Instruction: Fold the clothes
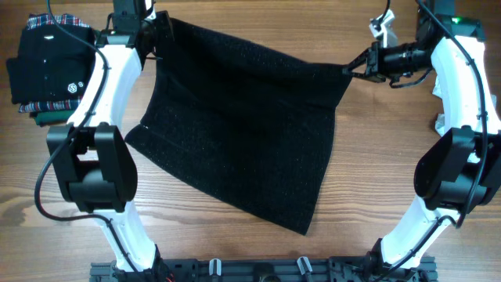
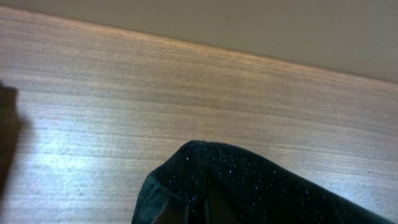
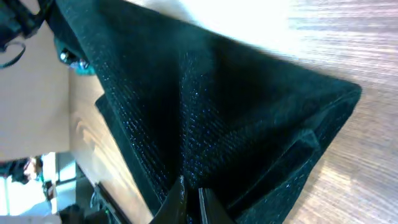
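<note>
From above, the clothes (image 1: 243, 125), one big black fuzzy piece, are lying spread out in the middle of the wooden worktop (image 1: 376, 157). The left gripper (image 1: 153, 35) is pinching the far left corner. The right gripper (image 1: 352, 67) is pinching the far right corner. The far edge is stretching tight between them, and the rest is fanning out toward the near side. A folded black top with red plaid trim (image 1: 47, 63) is sitting at the far left, just beside the left arm.

From the left wrist, the black cloth is bunching up at the bottom of the view over bare wood. The fingers are showing faintly against the cloth here.

From the right wrist, two dark fingers (image 3: 179, 199) are squeezing tight on a fold of the cloth, which is rising like a little tent.
</note>
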Robot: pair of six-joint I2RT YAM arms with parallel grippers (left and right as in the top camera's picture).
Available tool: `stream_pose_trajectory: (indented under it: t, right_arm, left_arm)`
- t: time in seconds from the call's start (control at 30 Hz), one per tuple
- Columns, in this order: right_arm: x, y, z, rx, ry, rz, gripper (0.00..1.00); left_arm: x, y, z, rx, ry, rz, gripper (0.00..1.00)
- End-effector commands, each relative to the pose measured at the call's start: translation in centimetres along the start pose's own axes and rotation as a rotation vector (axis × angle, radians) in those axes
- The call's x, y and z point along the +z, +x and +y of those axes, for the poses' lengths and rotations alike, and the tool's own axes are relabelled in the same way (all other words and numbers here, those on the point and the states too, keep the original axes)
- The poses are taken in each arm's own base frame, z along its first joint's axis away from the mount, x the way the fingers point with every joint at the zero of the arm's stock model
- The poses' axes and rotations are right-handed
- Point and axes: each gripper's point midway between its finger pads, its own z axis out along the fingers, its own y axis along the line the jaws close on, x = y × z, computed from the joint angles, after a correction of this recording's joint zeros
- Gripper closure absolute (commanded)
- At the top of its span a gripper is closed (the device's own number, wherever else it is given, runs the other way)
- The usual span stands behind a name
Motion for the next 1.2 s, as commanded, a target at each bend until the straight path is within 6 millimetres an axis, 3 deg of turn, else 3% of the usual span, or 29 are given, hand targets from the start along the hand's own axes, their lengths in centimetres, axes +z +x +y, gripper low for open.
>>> stream_pose_trajectory:
  t: [0.0, 0.13, 0.37, 0.63, 0.7, 0.77, 0.87, 1.03, 1.17]
  right_arm:
    - [-1.3, 0.3, 1.1, -0.065, -0.030, -0.009, 0.96]
    - [-1.4, 1.4, 1.2, -0.043, -0.034, 0.029, 0.96]
    - [-1.5, 2.7, 1.1, -0.008, -0.020, 0.080, 0.96]
    - [-1.5, 3.3, 1.2, 0.015, -0.020, 0.103, 0.96]
    - [-1.5, 3.1, 1.1, 0.008, -0.017, 0.095, 0.96]
    - [-1.5, 2.8, 1.0, -0.002, -0.015, 0.085, 0.96]
    - [-1.5, 2.5, 0.9, -0.011, -0.012, 0.074, 0.96]
    - [-1.5, 2.4, 0.9, -0.021, -0.010, 0.070, 0.96]
    - [-1.4, 2.2, 0.8, -0.027, -0.009, 0.064, 0.96]
  left_arm:
    - [-3.5, -3.0, 2.1, 0.025, -0.104, -0.086, 0.96]
    - [-5.0, -2.5, 2.1, 0.061, -0.113, -0.053, 0.96]
    - [-9.5, -0.7, 2.8, 0.065, -0.161, 0.037, 0.96]
    - [-10.5, 3.3, 3.7, 0.069, -0.197, 0.203, 0.96]
    - [-10.5, 3.2, 4.0, 0.071, -0.217, 0.198, 0.93]
    - [-10.4, 2.6, 4.2, 0.072, -0.230, 0.174, 0.79]
    - [-10.2, 1.4, 4.0, 0.070, -0.223, 0.121, 0.69]
    - [-9.9, 0.0, 3.7, 0.067, -0.213, 0.063, 0.60]
    - [-9.6, 0.0, 3.5, 0.065, -0.195, 0.064, 0.61]
